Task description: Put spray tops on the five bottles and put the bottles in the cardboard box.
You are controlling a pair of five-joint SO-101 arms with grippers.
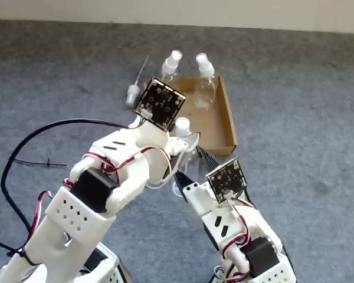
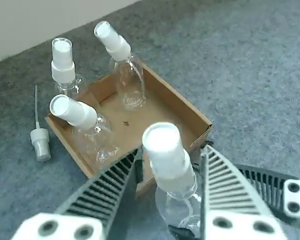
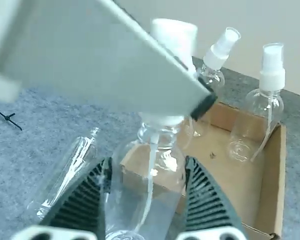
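Just outside the cardboard box's (image 1: 230, 118) near wall, the right gripper (image 3: 147, 167) clamps a clear bottle (image 3: 155, 150) upright. The left gripper (image 2: 172, 149) opens around its spray top (image 2: 160, 137) from above, in line with the neck. The box lies straight beyond.

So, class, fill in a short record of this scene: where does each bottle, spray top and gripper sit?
cardboard box: on the grey carpet
boxed bottles: two, spray tops on
corner bottle: capped, by the box's far corner
held bottle: upright beside the box
right gripper: shut on the held bottle's body
left gripper: around its spray top
loose spray top: lying on the carpet
bare bottle: lying on the carpet, no top
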